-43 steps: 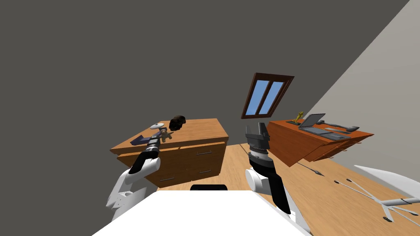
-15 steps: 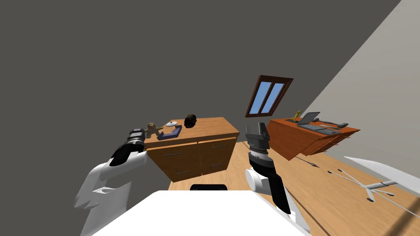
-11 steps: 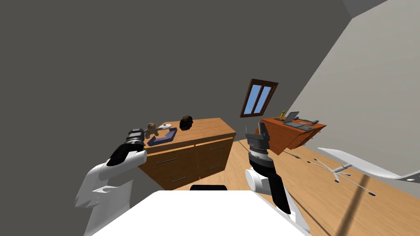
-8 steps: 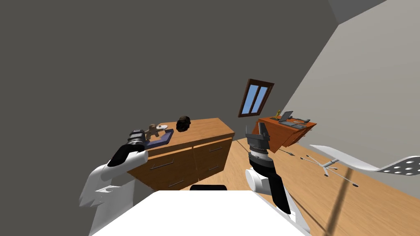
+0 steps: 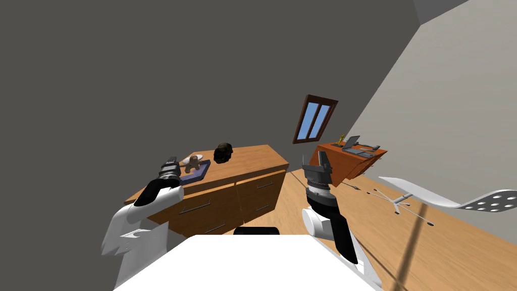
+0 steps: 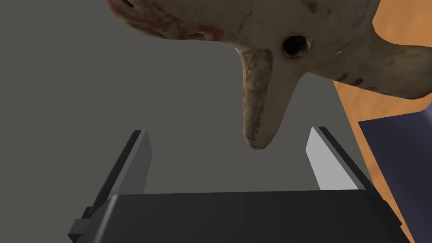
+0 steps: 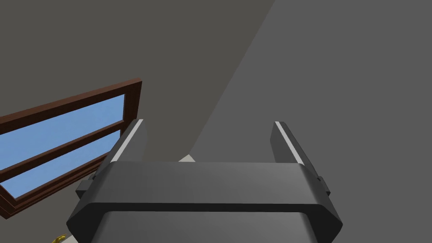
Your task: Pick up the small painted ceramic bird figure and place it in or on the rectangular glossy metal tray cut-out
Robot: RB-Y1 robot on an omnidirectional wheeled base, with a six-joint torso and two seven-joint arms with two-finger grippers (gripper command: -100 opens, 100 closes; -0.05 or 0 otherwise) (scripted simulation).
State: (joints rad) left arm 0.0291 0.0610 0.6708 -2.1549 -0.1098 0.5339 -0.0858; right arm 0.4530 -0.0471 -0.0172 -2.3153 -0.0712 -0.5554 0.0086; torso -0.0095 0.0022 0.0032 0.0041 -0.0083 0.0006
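Note:
The bird figure (image 5: 192,162), beige with reddish flecks, is at the left end of a dark blue rectangular tray (image 5: 200,174) on the wooden dresser (image 5: 247,160). My left gripper (image 5: 170,164) is just left of it. In the left wrist view the left gripper (image 6: 229,130) is open, and the bird figure (image 6: 270,38) looms just past its fingertips. One pointed part of the bird hangs between the fingers without touching them. The tray (image 6: 400,168) shows beside the bird. My right gripper (image 5: 317,160) is raised at mid-height, and in the right wrist view it (image 7: 209,122) is open and holds nothing.
A white dish (image 5: 195,157) and a dark lumpy object (image 5: 222,152) also sit on the dresser. A second wooden desk (image 5: 348,156) with a laptop (image 5: 353,143) stands at the right, and a white swivel chair (image 5: 444,199) is on the wooden floor nearer me.
My left gripper was shut on the bird figure and has opened. The bird is now free of its fingers at the tray's end. My head view has shifted slightly.

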